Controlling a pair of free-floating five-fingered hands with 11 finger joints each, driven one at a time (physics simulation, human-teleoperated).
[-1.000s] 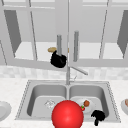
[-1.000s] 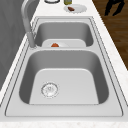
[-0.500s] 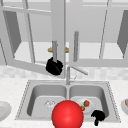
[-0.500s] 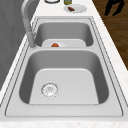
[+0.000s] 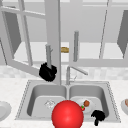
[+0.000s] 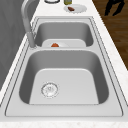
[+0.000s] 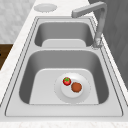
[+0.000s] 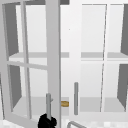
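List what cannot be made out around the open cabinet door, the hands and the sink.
- Left hand, front view: it sits at the foot of the door handle, but whether its fingers curl round it is unclear.
- Red ball, front view: covers part of the left basin and the plate edge.
- Small tan thing on the shelf, upper view: half hidden by the open door; too small to identify.
- Right hand, front view: its finger pose is unclear.

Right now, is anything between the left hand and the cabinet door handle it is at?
Nothing visible. The left hand is curled round the lower end of the open left door's handle, in direct contact.
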